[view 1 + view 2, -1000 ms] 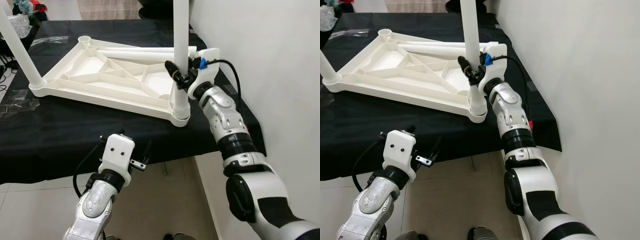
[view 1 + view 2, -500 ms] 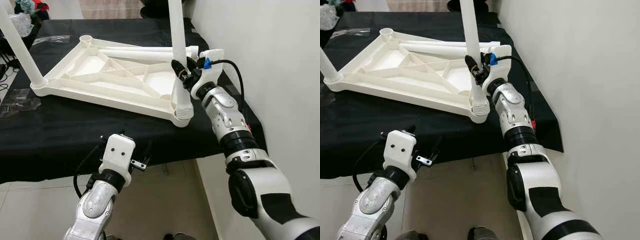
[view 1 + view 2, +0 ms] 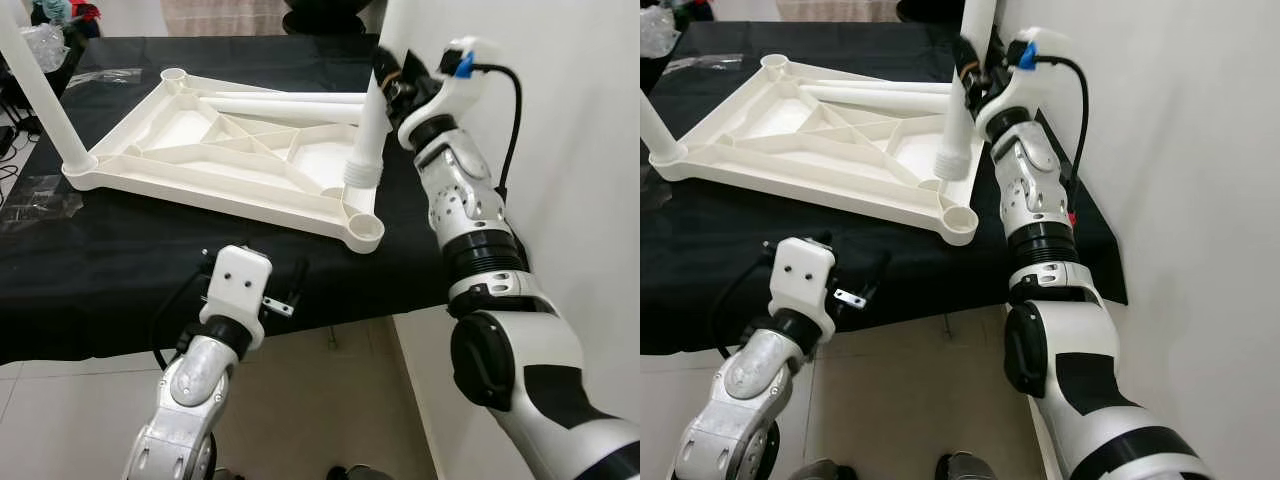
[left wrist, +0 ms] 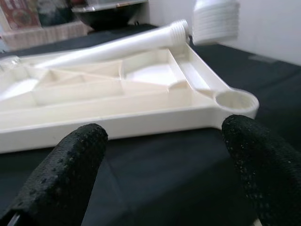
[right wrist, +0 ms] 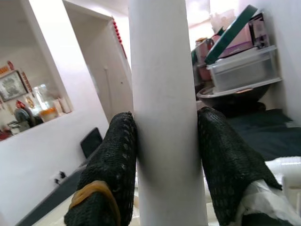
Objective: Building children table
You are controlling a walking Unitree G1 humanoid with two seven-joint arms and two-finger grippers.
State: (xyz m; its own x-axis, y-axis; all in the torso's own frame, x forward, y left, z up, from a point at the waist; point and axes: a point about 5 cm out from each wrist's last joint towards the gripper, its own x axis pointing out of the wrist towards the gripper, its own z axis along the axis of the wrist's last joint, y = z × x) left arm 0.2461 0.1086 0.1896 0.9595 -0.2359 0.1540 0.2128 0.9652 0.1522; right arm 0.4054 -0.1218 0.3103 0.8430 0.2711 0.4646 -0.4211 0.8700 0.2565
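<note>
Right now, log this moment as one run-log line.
right gripper: shut on table leg, lifted clear of corner socket | left gripper: open, idle below table edge | tabletop: upside down on black cloth

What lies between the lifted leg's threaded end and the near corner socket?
Nothing: the leg held by the right gripper hangs clear of the socket, seen from the left eye view.

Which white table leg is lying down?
The table leg lying across the upturned tabletop; the right gripper holds another in the air, and one stands at the near-left corner.
</note>
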